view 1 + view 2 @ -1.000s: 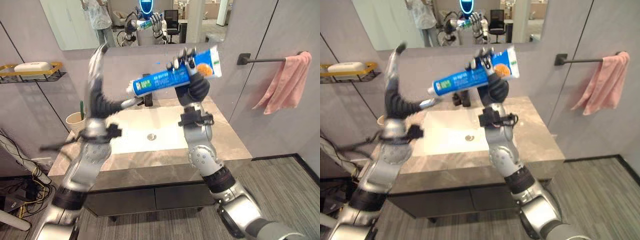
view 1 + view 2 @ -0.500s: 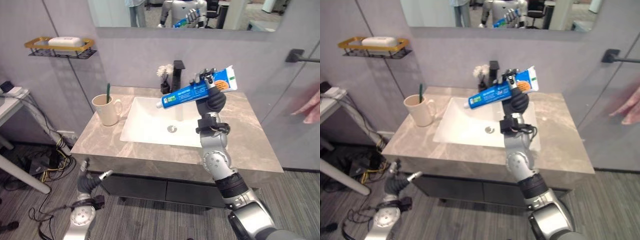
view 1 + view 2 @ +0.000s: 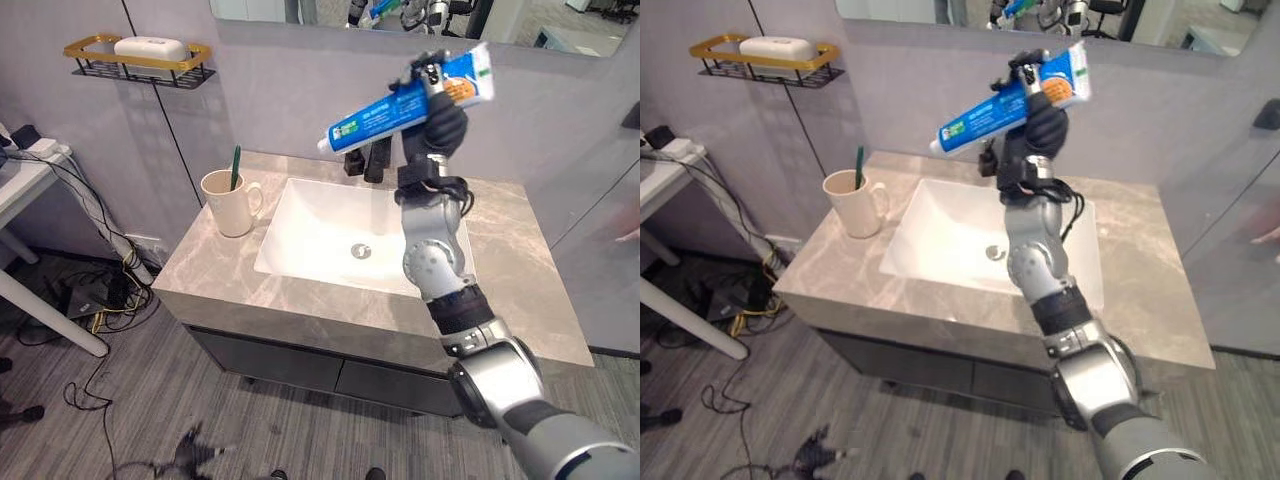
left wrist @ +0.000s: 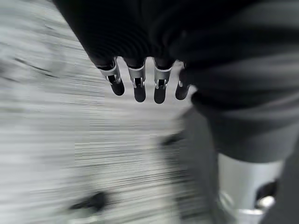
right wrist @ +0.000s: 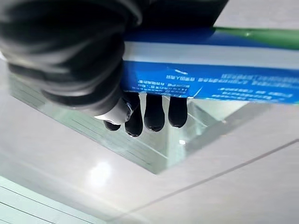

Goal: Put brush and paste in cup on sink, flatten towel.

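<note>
The left arm has dropped away from the sink — half a second ago its hand hung low by the cabinet front, and now the left hand [image 4: 140,79] points at the floor, its fingers straight and loosely side by side, holding nothing. The camera has swung as well, so the whole counter sits differently in the head views.

The right hand [image 3: 440,118] is at about the same height as before, and its fingers [image 5: 154,112] stay curled round the toothpaste tube [image 3: 405,98], which lies slanted across them with its cap end pointing away from the fingertips, out over the basin [image 3: 330,215].

Beyond the cap end and lower, on the counter well apart from the fingers, stands the cup [image 3: 226,200] with the green toothbrush [image 3: 235,168] upright in it — so the brush step looks done. The paste has yet to reach the cup, and the towel is untouched as far as I can judge.
</note>
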Controlling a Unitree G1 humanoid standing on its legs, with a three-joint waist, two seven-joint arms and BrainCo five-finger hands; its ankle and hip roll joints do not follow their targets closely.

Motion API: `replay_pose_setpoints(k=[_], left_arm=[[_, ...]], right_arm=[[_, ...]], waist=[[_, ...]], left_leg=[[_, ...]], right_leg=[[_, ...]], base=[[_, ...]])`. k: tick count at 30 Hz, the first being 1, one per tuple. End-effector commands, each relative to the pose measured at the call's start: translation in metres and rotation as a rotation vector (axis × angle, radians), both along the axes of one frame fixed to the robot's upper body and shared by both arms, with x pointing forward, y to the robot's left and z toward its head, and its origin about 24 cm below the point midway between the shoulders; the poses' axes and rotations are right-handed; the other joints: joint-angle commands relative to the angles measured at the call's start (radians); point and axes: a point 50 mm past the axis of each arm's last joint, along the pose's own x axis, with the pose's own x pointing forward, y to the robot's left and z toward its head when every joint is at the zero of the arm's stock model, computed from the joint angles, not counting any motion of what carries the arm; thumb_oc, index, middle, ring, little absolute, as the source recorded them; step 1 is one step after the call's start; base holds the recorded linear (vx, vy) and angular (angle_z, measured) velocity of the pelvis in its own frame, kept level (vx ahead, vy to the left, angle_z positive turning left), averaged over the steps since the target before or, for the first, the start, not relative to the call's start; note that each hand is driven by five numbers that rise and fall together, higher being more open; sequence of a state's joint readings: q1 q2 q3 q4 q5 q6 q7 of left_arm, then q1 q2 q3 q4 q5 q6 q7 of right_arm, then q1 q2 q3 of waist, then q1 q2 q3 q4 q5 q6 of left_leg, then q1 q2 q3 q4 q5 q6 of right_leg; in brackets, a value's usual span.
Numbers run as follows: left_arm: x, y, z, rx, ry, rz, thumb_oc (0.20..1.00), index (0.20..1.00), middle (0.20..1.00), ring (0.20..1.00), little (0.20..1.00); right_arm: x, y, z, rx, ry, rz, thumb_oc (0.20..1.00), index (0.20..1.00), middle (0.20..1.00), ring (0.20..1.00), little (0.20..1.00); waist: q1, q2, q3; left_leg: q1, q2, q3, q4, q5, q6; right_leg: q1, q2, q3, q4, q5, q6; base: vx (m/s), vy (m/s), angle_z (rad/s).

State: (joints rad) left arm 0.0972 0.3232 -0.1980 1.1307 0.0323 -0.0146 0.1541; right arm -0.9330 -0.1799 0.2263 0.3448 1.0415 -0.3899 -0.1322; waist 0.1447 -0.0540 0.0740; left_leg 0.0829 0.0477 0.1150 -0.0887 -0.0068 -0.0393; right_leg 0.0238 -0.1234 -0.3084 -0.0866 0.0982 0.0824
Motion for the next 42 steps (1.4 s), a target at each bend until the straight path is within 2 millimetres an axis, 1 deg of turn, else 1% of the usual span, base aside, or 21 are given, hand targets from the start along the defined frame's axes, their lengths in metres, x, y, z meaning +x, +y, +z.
replay_pose_setpoints(k=[1,2,3,4,5,6,7,8,9,10,14,16,17,18,22,26,35,38,39,41,42], left_arm=[[-0.03,0.028,0.001,0.134,0.174,0.008,1.0,1.0,1.0,1.0,1.0],[-0.059,0.038,0.003,0.16,0.28,0.102,1.0,1.0,1.0,1.0,1.0],[-0.057,0.039,0.003,0.153,0.275,0.094,1.0,1.0,1.0,1.0,1.0],[-0.068,0.046,0.006,0.175,0.3,0.171,1.0,1.0,1.0,1.0,1.0],[-0.073,0.052,0.008,0.176,0.303,0.203,1.0,1.0,1.0,1.0,1.0],[-0.072,0.052,0.008,0.181,0.306,0.2,1.0,1.0,1.0,1.0,1.0],[-0.065,0.057,0.01,0.178,0.267,0.219,1.0,1.0,1.0,1.0,1.0],[-0.06,0.058,0.011,0.176,0.246,0.223,1.0,1.0,1.0,1.0,1.0],[-0.066,0.065,0.014,0.19,0.253,0.3,1.0,1.0,1.0,1.0,1.0],[-0.065,0.066,0.015,0.202,0.257,0.29,1.0,1.0,1.0,1.0,1.0],[-0.052,0.064,0.014,0.192,0.216,0.265,1.0,1.0,1.0,1.0,1.0],[-0.052,0.064,0.014,0.192,0.216,0.265,1.0,1.0,1.0,1.0,1.0],[-0.041,0.063,0.014,0.186,0.179,0.263,1.0,1.0,1.0,1.0,1.0],[-0.037,0.062,0.014,0.184,0.16,0.263,1.0,1.0,1.0,1.0,1.0],[-0.03,0.058,0.013,0.176,0.144,0.241,1.0,1.0,1.0,1.0,1.0],[-0.026,0.056,0.013,0.182,0.143,0.204,1.0,1.0,1.0,1.0,1.0],[-0.016,0.051,0.012,0.167,0.089,0.204,1.0,1.0,1.0,1.0,1.0],[-0.008,0.044,0.01,0.157,0.08,0.142,1.0,1.0,1.0,1.0,1.0],[-0.009,0.042,0.009,0.156,0.086,0.121,1.0,1.0,1.0,1.0,1.0],[-0.009,0.043,0.01,0.158,0.083,0.124,1.0,1.0,1.0,1.0,1.0],[-0.006,0.041,0.009,0.156,0.08,0.094,1.0,1.0,1.0,1.0,1.0]], right_arm=[[-0.006,0.008,0.063,-0.086,-0.193,-0.019,0.2,0.2,0.2,0.2,0.2],[-0.001,0.01,0.066,-0.134,-0.179,-0.039,0.2,0.2,0.2,0.2,0.2],[-0.002,0.011,0.071,-0.146,-0.194,-0.036,0.2,0.2,0.2,0.2,0.2],[0.001,0.009,0.075,-0.161,-0.184,-0.059,0.2,0.2,0.2,0.2,0.2],[0.004,0.007,0.08,-0.201,-0.183,-0.09,0.2,0.2,0.2,0.2,0.2],[0.003,0.001,0.086,-0.201,-0.195,-0.108,0.2,0.2,0.2,0.2,0.2],[0.008,-0.005,0.091,-0.247,-0.18,-0.163,0.2,0.2,0.2,0.2,0.2],[0.007,-0.011,0.096,-0.255,-0.191,-0.19,0.2,0.2,0.2,0.2,0.2],[0.01,-0.025,0.106,-0.302,-0.185,-0.272,0.2,0.2,0.2,0.2,0.2],[0.013,-0.029,0.108,-0.285,-0.163,-0.292,0.2,0.2,0.2,0.2,0.2],[0.01,-0.028,0.119,-0.325,-0.19,-0.32,0.2,0.2,0.2,0.2,0.2],[0.01,-0.028,0.119,-0.325,-0.19,-0.32,0.2,0.2,0.2,0.2,0.2],[0.009,-0.028,0.122,-0.333,-0.198,-0.337,0.2,0.2,0.2,0.2,0.2],[0.008,-0.027,0.123,-0.329,-0.206,-0.336,0.2,0.2,0.2,0.2,0.2],[0.006,-0.032,0.123,-0.333,-0.217,-0.356,0.2,0.2,0.2,0.2,0.2],[0.008,-0.03,0.118,-0.338,-0.2,-0.357,0.2,0.2,0.2,0.2,0.2],[0.014,-0.018,0.1,-0.418,-0.161,-0.325,0.2,0.2,0.2,0.2,0.2],[0.02,-0.011,0.091,-0.493,-0.134,-0.319,0.2,0.2,0.2,0.2,0.2],[0.02,-0.007,0.089,-0.498,-0.134,-0.306,0.2,0.2,0.2,0.2,0.2],[0.022,-0.007,0.085,-0.474,-0.116,-0.289,0.2,0.2,0.2,0.2,0.2],[0.021,-0.005,0.083,-0.48,-0.116,-0.281,0.2,0.2,0.2,0.2,0.2]], waist=[[0.066,-0.074,-0.015],[0.08,-0.081,-0.013],[0.082,-0.087,-0.015],[0.089,-0.092,-0.016],[0.104,-0.097,-0.012],[0.104,-0.102,-0.012],[0.115,-0.106,-0.006],[0.12,-0.108,-0.002],[0.132,-0.114,0.005],[0.14,-0.119,0.008],[0.15,-0.126,0.013],[0.149,-0.126,0.013],[0.155,-0.127,0.018],[0.16,-0.128,0.019],[0.163,-0.127,0.02],[0.168,-0.129,0.026],[0.175,-0.138,0.045],[0.171,-0.144,0.055],[0.172,-0.145,0.059],[0.173,-0.147,0.063],[0.173,-0.148,0.066]], left_leg=[[-0.054,-0.05,-0.032,0.001,0.013,0.057],[-0.066,-0.049,-0.034,0.001,0.015,0.054],[-0.082,-0.052,-0.038,0.001,0.021,0.052],[-0.092,-0.053,-0.042,0.001,0.023,0.05],[-0.105,-0.054,-0.051,0.001,0.026,0.046],[-0.122,-0.059,-0.058,0.001,0.033,0.047],[-0.138,-0.062,-0.071,0.001,0.041,0.044],[-0.148,-0.065,-0.08,0.001,0.043,0.043],[-0.168,-0.071,-0.105,0.001,0.049,0.041],[-0.178,-0.077,-0.12,0.001,0.05,0.042],[-0.189,-0.09,-0.142,0.001,0.054,0.042],[-0.189,-0.09,-0.142,0.001,0.054,0.042],[-0.193,-0.096,-0.156,0.001,0.057,0.041],[-0.194,-0.1,-0.164,0.001,0.058,0.041],[-0.195,-0.109,-0.181,0.001,0.06,0.041],[-0.196,-0.116,-0.184,0.001,0.06,0.043],[-0.204,-0.119,-0.181,0.001,0.062,0.047],[-0.208,-0.118,-0.179,0.001,0.063,0.047],[-0.208,-0.118,-0.18,0.001,0.063,0.048],[-0.211,-0.118,-0.182,0.001,0.063,0.048],[-0.213,-0.118,-0.183,0.001,0.064,0.047]], right_leg=[[0.047,-0.087,0.033,0.065,0.045,0.072],[0.046,-0.087,0.027,0.059,0.051,0.073],[0.038,-0.088,0.023,0.053,0.058,0.073],[0.035,-0.088,0.016,0.046,0.064,0.074],[0.036,-0.089,0.004,0.038,0.069,0.077],[0.028,-0.091,-0.006,0.034,0.076,0.077],[0.028,-0.093,-0.021,0.028,0.082,0.081],[0.027,-0.094,-0.03,0.027,0.084,0.082],[0.027,-0.096,-0.054,0.025,0.087,0.086],[0.024,-0.1,-0.066,0.025,0.09,0.088],[0.03,-0.107,-0.092,0.029,0.095,0.091],[0.03,-0.107,-0.093,0.029,0.095,0.091],[0.035,-0.112,-0.11,0.035,0.094,0.094],[0.039,-0.114,-0.117,0.039,0.092,0.094],[0.048,-0.123,-0.144,0.051,0.092,0.098],[0.047,-0.128,-0.149,0.057,0.101,0.103],[0.037,-0.129,-0.144,0.053,0.109,0.102],[0.035,-0.127,-0.146,0.051,0.11,0.1],[0.034,-0.126,-0.148,0.051,0.11,0.1],[0.033,-0.126,-0.151,0.049,0.113,0.101],[0.033,-0.125,-0.153,0.049,0.114,0.101]], base=[[-0.01,0.0,0.17],[-0.02,0.004,0.12],[0.0,0.002,0.09],[0.02,0.001,0.19],[0.01,-0.001,0.29],[0.01,0.003,0.31],[-0.02,0.003,0.29],[0.01,0.007,0.54],[0.03,0.016,0.77],[0.04,0.021,0.66],[0.03,0.017,0.15],[0.01,0.005,0.18],[0.02,0.006,0.08],[0.02,0.009,0.05],[0.02,0.018,0.3],[0.0,0.02,0.15],[0.0,0.0,0.0],[0.0,0.0,0.0],[0.0,0.0,0.0],[0.0,0.0,0.0],[0.0,0.0,0.0]])
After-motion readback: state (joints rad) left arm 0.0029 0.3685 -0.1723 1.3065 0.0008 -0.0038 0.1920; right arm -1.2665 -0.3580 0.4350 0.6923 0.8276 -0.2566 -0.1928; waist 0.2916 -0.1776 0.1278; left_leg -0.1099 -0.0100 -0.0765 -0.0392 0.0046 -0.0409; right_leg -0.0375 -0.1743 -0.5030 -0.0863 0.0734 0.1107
